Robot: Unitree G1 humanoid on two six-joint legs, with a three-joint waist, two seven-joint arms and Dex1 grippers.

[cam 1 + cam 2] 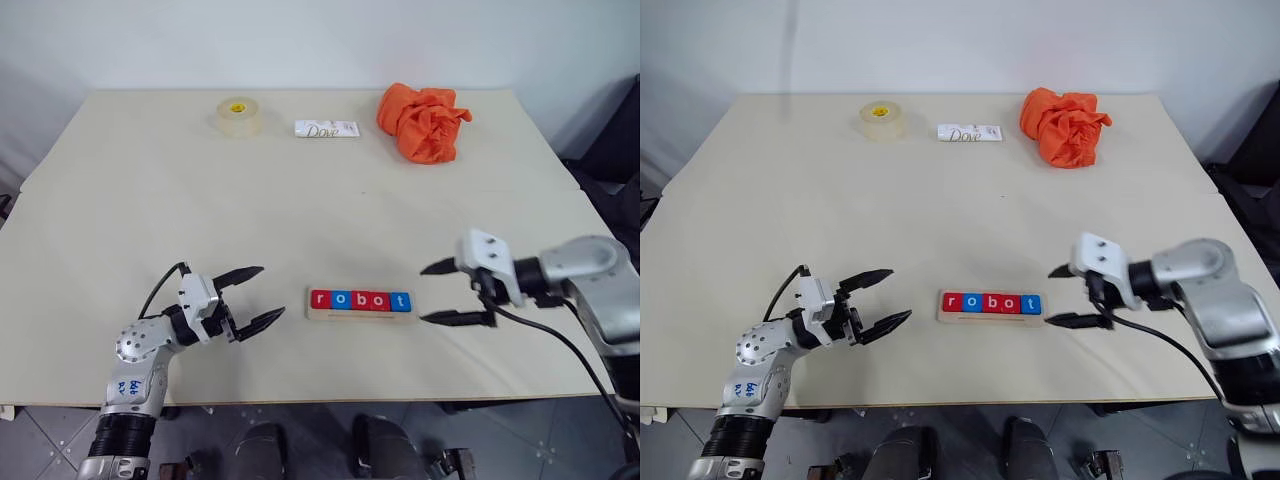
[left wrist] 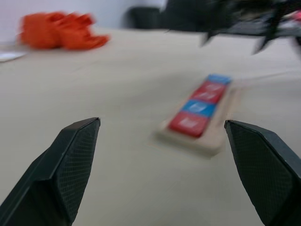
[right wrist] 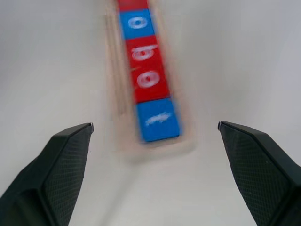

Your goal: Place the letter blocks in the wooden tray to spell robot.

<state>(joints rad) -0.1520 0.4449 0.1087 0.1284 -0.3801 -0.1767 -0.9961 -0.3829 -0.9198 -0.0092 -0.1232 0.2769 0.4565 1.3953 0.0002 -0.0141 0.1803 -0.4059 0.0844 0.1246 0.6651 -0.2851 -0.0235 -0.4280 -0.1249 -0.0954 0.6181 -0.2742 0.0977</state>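
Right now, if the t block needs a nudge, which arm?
Right. The right gripper, open, sits just off the blue t block at that end of the wooden tray; the left gripper faces the r end.

Beige table (image 1: 150, 200) with wooden tray (image 1: 360, 315), tape roll (image 1: 239, 116), Dove bar (image 1: 326, 129), orange cloth (image 1: 422, 122)

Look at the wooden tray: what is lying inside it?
Inside the wooden tray five letter blocks sit in a row, red, blue, red, red, blue, reading r-o-b-o-t. The groove beneath them is covered, so it cannot be seen.
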